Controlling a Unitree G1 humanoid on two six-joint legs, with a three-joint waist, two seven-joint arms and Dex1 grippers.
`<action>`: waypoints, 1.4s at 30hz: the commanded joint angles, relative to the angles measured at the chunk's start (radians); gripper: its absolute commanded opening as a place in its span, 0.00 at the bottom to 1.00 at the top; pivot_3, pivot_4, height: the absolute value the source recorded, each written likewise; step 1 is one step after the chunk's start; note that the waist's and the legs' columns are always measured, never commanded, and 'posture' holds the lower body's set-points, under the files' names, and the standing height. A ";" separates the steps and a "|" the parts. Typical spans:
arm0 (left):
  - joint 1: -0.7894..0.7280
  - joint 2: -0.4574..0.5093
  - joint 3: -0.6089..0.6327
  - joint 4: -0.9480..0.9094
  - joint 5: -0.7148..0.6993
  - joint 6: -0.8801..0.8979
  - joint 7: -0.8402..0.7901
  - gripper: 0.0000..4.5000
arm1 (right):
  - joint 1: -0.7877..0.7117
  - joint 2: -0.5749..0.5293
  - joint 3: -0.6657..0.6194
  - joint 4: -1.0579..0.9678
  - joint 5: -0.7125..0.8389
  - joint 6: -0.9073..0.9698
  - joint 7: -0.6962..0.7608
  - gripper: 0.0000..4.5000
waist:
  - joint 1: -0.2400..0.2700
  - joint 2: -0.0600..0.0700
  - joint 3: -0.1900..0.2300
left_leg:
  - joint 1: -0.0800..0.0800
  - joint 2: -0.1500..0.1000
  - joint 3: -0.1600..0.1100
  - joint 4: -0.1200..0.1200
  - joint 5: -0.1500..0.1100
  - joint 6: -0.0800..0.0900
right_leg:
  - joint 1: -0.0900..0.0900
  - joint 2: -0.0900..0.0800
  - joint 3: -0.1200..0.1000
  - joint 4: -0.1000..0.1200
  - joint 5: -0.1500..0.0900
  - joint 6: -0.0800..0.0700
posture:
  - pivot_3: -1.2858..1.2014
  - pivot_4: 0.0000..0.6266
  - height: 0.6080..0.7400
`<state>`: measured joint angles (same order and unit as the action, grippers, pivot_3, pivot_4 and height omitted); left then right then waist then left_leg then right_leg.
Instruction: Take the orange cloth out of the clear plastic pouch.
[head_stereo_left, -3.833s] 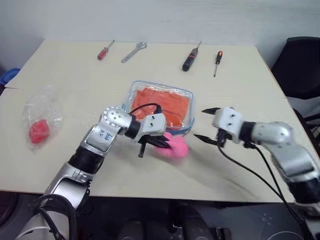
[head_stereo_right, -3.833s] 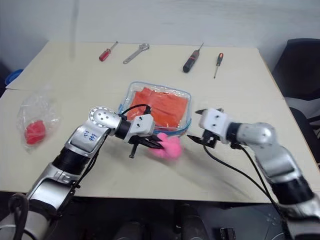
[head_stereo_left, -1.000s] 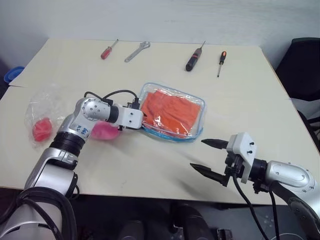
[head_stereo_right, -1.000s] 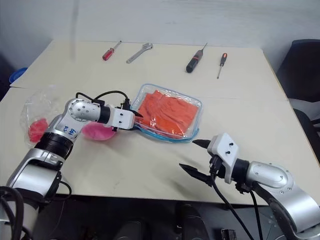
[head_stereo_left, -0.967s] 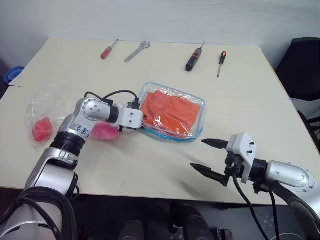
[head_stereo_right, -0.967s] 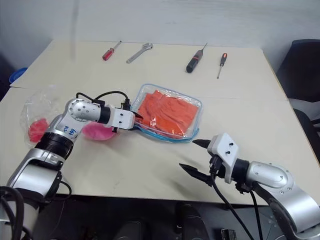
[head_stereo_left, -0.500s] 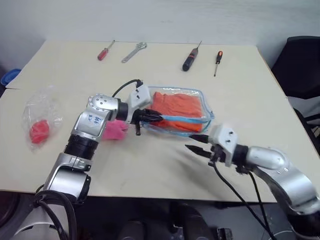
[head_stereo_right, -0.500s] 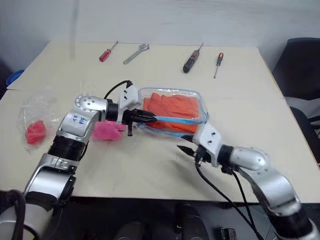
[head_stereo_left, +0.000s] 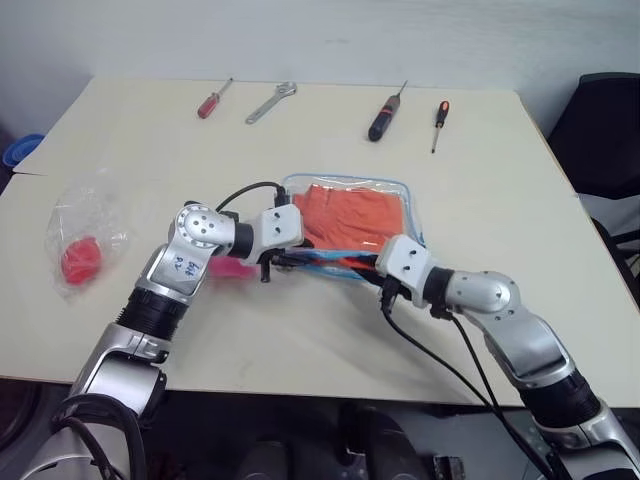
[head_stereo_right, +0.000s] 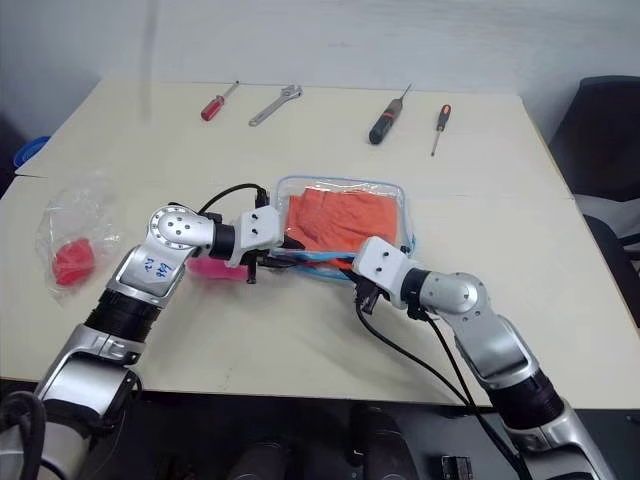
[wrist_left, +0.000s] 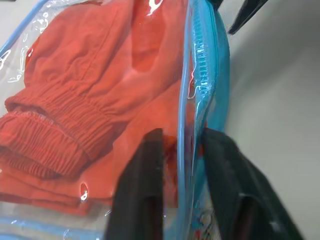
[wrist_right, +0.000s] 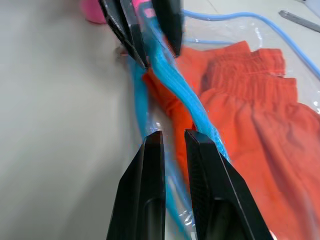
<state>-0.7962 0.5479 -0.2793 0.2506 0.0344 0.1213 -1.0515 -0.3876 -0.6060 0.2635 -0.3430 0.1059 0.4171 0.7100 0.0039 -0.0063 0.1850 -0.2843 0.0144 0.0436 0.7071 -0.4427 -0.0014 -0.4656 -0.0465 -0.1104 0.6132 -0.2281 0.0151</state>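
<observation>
My left fingers (wrist_left: 145, 190) sit either side of the blue zipper edge of the clear plastic pouch (head_stereo_left: 395, 195), a small gap between them with the trim running through it, so they're partly open around that near edge; my right fingers (wrist_right: 152, 190) are nearly together with a thin bit of the pouch's clear film and blue trim pinched between them, a little further along the same edge, so both are at the pouch's near side and pointing at each other across it; the pouch sits about mid tabletop (head_stereo_left: 480, 170), and its near zipper edge looks lifted a bit where I've got it; the orange cloth (head_stereo_left: 355, 215) is all inside the pouch, folded, with a gathered elastic-looking hem visible through the plastic in the left wrist view; a pink plush (head_stereo_left: 232, 268) lies just beside my left gripper (head_stereo_left: 283, 262), mostly hidden behind it; off on my left side of the tabletop there's a wrinkly clear bag (head_stereo_left: 85, 225) with a small red lump (head_stereo_left: 78, 260) in it, well apart from the pouch; along the far edge lie a red screwdriver (head_stereo_left: 212, 100), a wrench (head_stereo_left: 270, 102), a black-handled tool (head_stereo_left: 384, 117) and a small orange-and-black screwdriver (head_stereo_left: 437, 122)
</observation>
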 joint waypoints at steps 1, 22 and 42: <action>-0.026 0.010 0.014 -0.021 0.021 -0.064 0.021 0.57 | 0.000 -0.012 -0.049 -0.046 0.011 0.000 0.009 0.15 | 0.000 0.000 0.000 | 0.000 0.000 0.000 0.000 0.000 0.000 | 0.000 0.000 0.000 0.000 0.000 0.000 | 0.52 0.24 1.00; -0.062 0.001 0.044 0.068 -0.021 -0.103 -0.038 0.01 | 0.027 -0.007 -0.060 -0.055 -0.006 -0.005 0.008 0.15 | -0.001 0.000 0.000 | 0.000 0.000 0.000 0.000 0.000 0.000 | 0.000 0.000 0.000 0.000 0.000 0.000 | 0.52 0.24 1.00; -0.032 -0.022 0.108 -0.079 -0.133 0.202 -0.003 0.00 | -0.114 0.128 -0.076 0.146 -0.011 0.022 -0.042 0.73 | -0.005 0.000 0.000 | 0.001 0.000 0.000 0.000 0.000 0.000 | 0.000 0.000 0.000 0.002 0.000 0.000 | 0.52 0.24 1.00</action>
<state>-0.8301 0.5244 -0.1780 0.2249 -0.0935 0.3346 -1.0639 -0.4883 -0.4907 0.2244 -0.1946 0.0809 0.4375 0.6800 -0.0009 -0.0063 0.1850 -0.2838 0.0144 0.0436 0.7072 -0.4427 -0.0013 -0.4655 -0.0467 -0.1102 0.6146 -0.2282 0.0148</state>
